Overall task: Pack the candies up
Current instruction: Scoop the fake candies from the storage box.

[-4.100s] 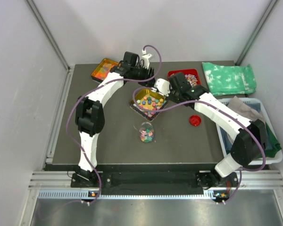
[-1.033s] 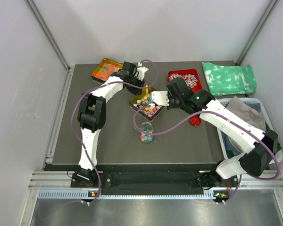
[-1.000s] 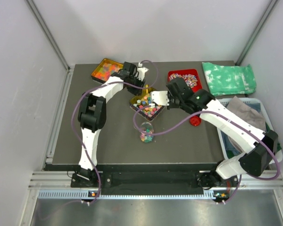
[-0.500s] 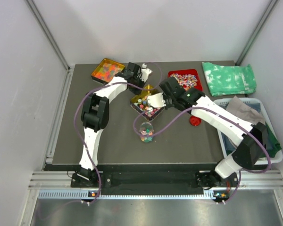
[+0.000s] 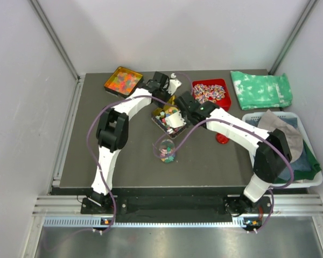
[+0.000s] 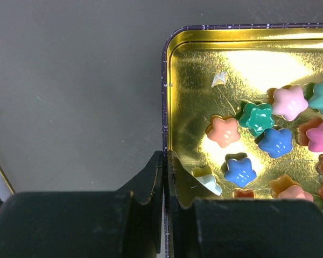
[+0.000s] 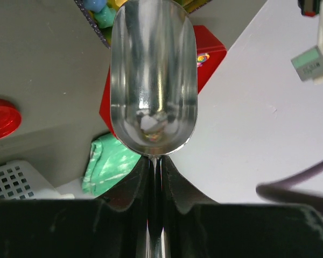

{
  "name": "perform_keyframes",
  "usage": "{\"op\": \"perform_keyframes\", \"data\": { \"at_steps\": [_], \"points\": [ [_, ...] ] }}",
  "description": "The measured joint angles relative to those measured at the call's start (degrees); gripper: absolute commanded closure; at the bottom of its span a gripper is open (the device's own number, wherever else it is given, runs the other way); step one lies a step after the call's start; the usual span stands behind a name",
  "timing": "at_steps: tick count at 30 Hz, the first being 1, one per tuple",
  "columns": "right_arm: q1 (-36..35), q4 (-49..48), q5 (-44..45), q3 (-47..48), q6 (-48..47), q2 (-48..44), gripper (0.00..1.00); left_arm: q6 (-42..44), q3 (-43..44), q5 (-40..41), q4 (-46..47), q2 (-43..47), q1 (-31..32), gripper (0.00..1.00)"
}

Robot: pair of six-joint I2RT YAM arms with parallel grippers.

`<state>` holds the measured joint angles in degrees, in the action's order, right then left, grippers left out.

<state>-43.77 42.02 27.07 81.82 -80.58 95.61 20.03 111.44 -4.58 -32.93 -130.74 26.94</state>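
Note:
The candies [image 6: 274, 141] are small star-shaped sweets in pink, blue, green and orange, lying in a gold tin [image 6: 165, 107]. My left gripper [image 6: 165, 161] is shut on the tin's rim at its back corner [image 5: 169, 101]. My right gripper [image 7: 155, 164] is shut on the handle of a metal scoop [image 7: 153, 75], whose bowl is empty. The scoop [image 5: 174, 118] hangs over the tin [image 5: 160, 122] in the top view. A clear jar [image 5: 166, 149] with some candies in it stands in front of the tin.
A red lid [image 5: 222, 138] lies to the right of the jar. A red tray [image 5: 210, 92] of striped sweets and a green cloth [image 5: 260, 88] are at the back right. An orange tray [image 5: 122, 80] is at the back left. A white basket [image 5: 307, 180] stands at the right edge.
My left gripper has come down and closed on the tin's rim. My right gripper has turned and brought the scoop over the tin.

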Motion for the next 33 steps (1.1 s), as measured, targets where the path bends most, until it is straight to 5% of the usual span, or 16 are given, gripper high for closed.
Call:
{"op": "perform_keyframes", "data": {
  "at_steps": [33],
  "points": [
    [3.69, -0.59, 8.04, 6.49, -8.28, 12.59, 1.00, 5.99, 1.33, 0.68, 2.51, 5.88, 0.98, 1.00]
  ]
}}
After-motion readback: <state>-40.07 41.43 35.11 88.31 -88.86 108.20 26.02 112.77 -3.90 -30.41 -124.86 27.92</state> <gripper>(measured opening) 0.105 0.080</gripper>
